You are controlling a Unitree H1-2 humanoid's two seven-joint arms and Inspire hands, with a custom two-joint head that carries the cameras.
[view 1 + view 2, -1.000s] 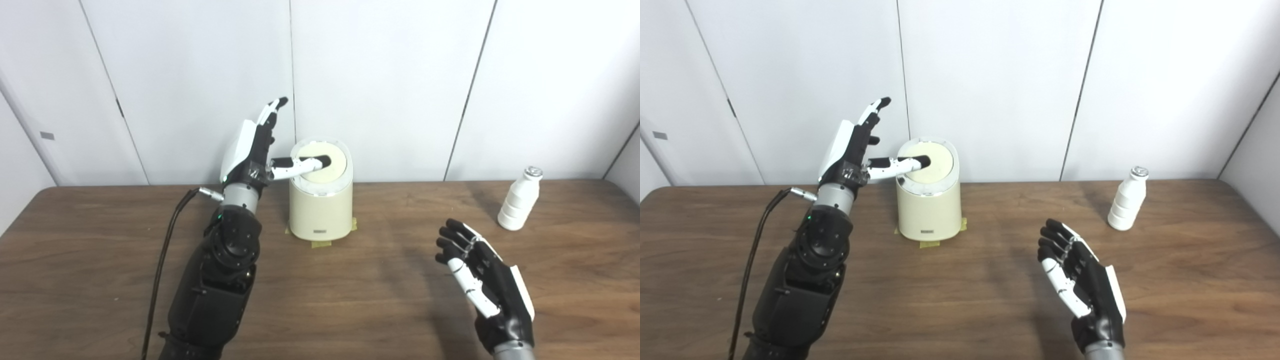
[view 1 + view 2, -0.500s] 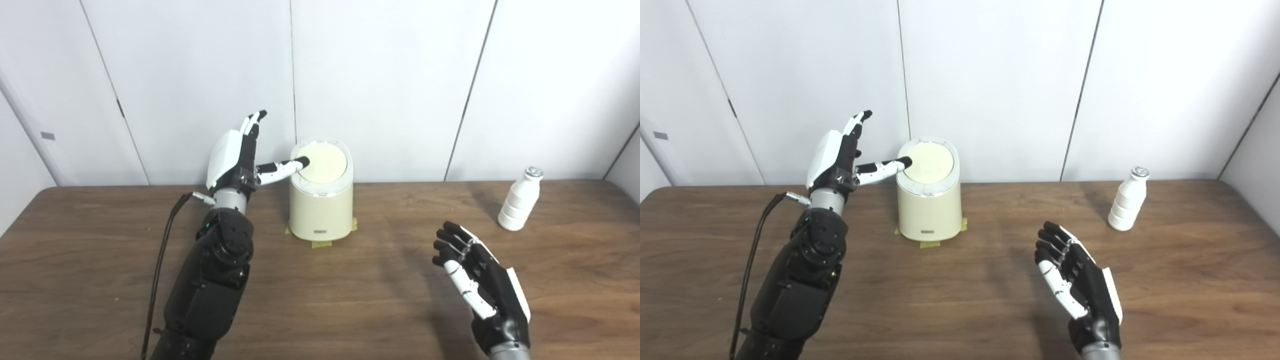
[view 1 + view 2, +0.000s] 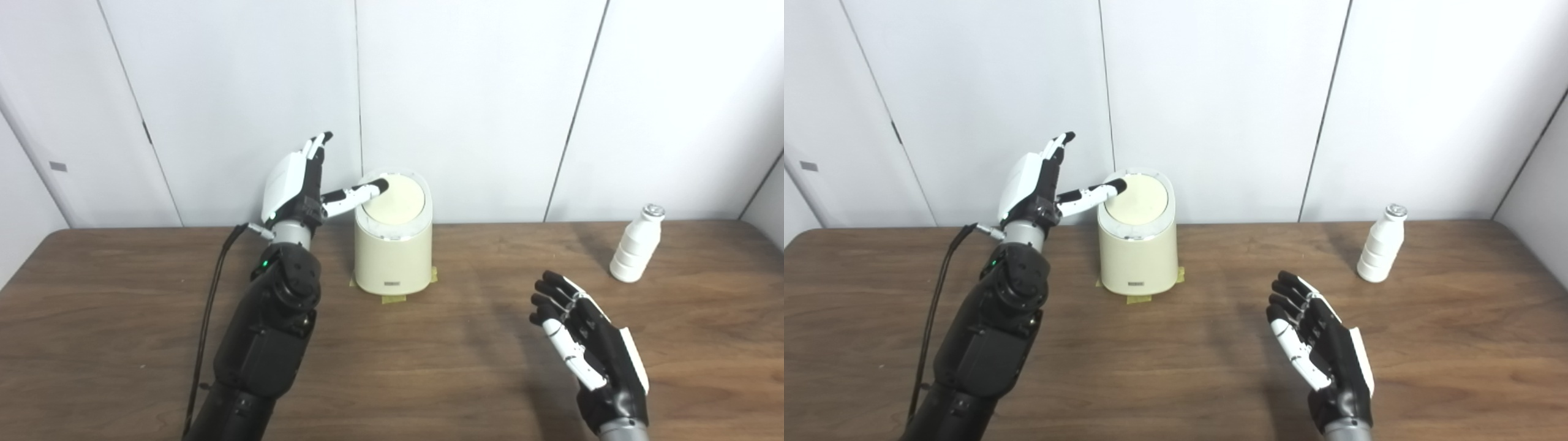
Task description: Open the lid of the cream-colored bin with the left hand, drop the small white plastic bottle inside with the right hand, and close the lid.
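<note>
Left hand (image 3: 294,187), fingers spread, thumb tip at the bin (image 3: 393,251) lid's (image 3: 395,199) far-left rim; press squarely there. Right hand (image 3: 588,349) open, empty; bottle (image 3: 636,245) stands well beyond it.

Left hand (image 3: 296,187) raised at 11 o'clock, fingers spread upward, thumb (image 3: 358,193) extended toward 3 o'clock, holding nothing. Right hand (image 3: 588,349) low at 4 o'clock, palm leftward, fingers loosely parted, empty.
</note>
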